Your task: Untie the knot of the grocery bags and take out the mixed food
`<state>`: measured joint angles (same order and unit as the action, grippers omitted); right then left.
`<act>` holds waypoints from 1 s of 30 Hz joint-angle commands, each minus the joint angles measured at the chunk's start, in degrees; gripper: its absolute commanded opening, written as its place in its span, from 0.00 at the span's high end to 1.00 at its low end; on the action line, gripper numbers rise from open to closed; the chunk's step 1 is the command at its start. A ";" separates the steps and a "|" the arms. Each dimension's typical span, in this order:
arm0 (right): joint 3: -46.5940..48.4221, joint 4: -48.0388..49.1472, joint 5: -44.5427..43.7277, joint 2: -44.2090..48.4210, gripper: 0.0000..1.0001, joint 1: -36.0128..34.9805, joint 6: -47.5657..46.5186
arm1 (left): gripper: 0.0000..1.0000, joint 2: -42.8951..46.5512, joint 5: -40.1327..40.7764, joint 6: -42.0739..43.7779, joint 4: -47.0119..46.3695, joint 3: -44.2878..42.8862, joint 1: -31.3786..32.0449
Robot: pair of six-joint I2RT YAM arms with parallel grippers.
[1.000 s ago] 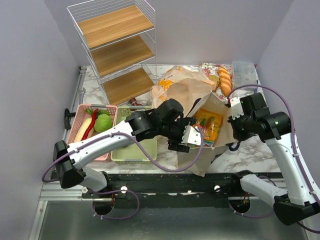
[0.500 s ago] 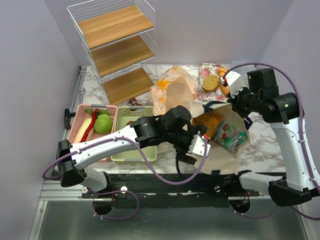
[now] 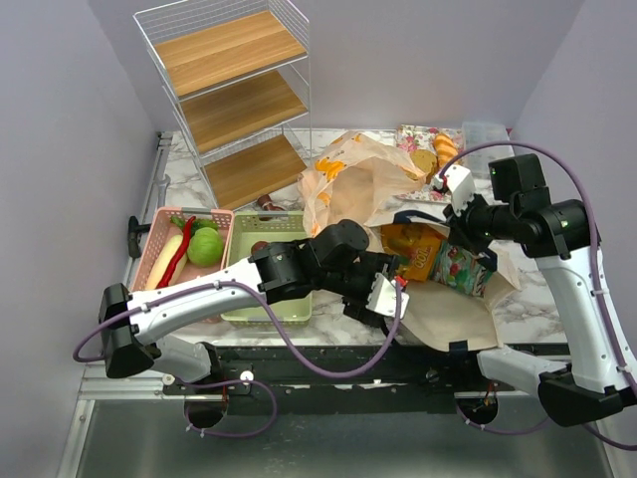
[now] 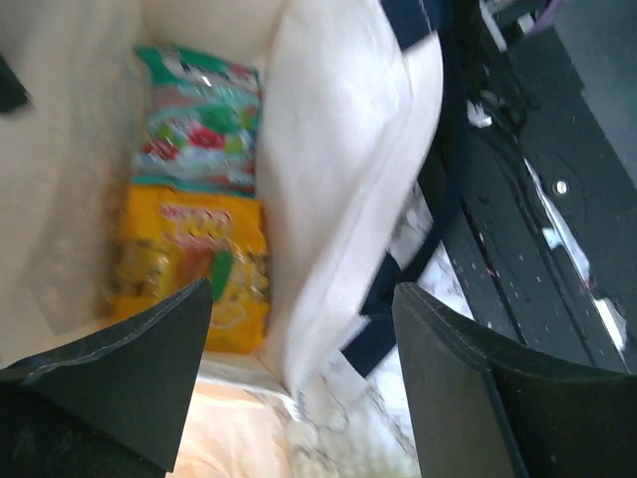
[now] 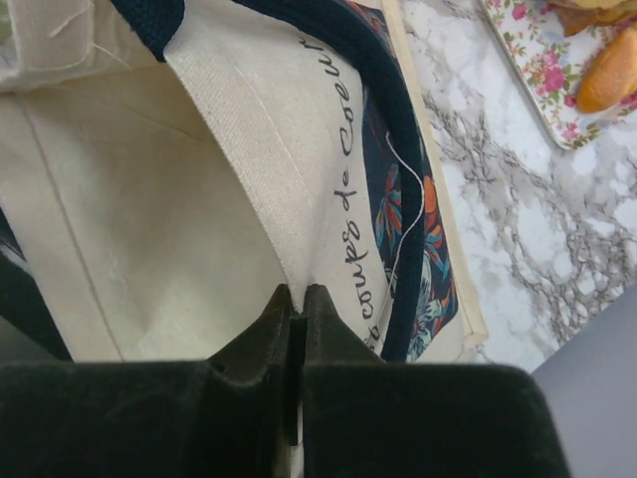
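The flat orange snack packet (image 4: pixel 194 269) inside the beige canvas tote (image 4: pixel 343 169) is probably light and slippery; its edge suits a pinch. Left fingers (image 4: pixel 109 388) spread; right fingers (image 5: pixel 249 349) clamp the tote's rim.

Beige tote (image 5: pixel 119 249): navy trim, black script, floral panel. Orange packet (image 4: pixel 194 269), teal-red packet (image 4: pixel 199 112). Tan bag (image 3: pixel 358 179), orange print. Pink basket (image 3: pixel 195 212), green basket (image 3: pixel 261 301). Grey-veined marble table (image 5: pixel 478 229).

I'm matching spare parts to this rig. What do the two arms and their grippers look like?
The left arm and right arm have white tube links between chunky black joint housings. A purple cable loops along each. The left gripper has black wedge-shaped fingers; the right gripper is black too.
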<state>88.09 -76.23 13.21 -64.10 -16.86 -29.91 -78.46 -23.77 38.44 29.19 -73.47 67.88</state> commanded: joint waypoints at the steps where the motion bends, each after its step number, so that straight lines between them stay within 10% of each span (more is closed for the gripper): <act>1: 2.35 2.41 6.05 0.53 0.99 0.13 5.83 | 0.30 1.71 -0.68 2.47 -2.53 -7.10 3.16; 18: 0.37 3.98 5.14 2.97 0.99 0.08 6.60 | 0.47 -26.92 26.81 17.79 -9.77 -18.13 5.31; 30: 1.88 3.10 6.93 2.40 0.99 0.09 6.60 | 0.08 -37.14 32.35 27.22 -13.48 -21.58 -1.53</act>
<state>87.37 -74.26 16.23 -62.19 -16.78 -23.59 -112.92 6.24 61.30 14.85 -91.94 68.64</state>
